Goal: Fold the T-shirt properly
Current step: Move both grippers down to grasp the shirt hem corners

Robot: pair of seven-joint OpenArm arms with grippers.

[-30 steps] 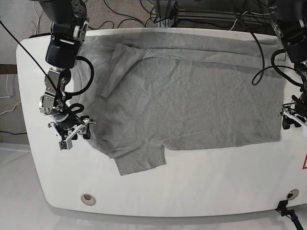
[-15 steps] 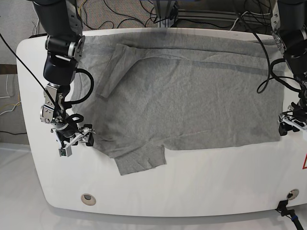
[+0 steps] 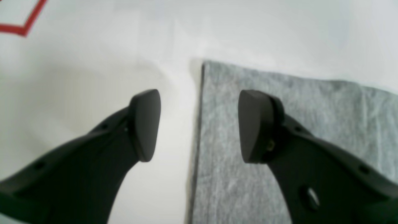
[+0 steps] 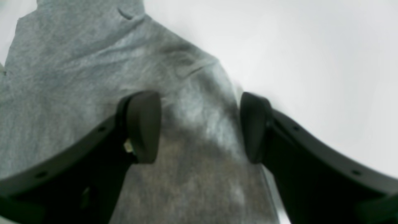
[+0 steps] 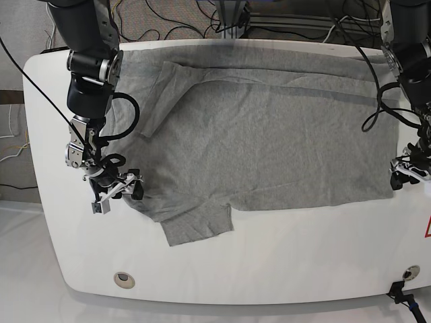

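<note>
Left wrist view shows your left claw (image 3: pixel 199 124) spread wide, straddling the hem edge of the grey cotton T-shirt (image 3: pixel 279 124); your right claw (image 4: pixel 199 127) gapes empty over the shoulder fabric. The shirt lies flat across the white table (image 5: pixel 269 256). You look ready to grasp: lower both, pinch the edges, then fold.

- A robotics lab bench: a glossy white table with rounded corners (image 5: pixel 269 269).
- Loose black cables (image 5: pixel 182 20) trail over grey carpet behind the table's far edge.
- A bare aluminium frame rail (image 5: pixel 296 23) stands at that far edge.
- A red-outlined marking (image 5: pixel 427 229) sits at the table's right edge.
</note>
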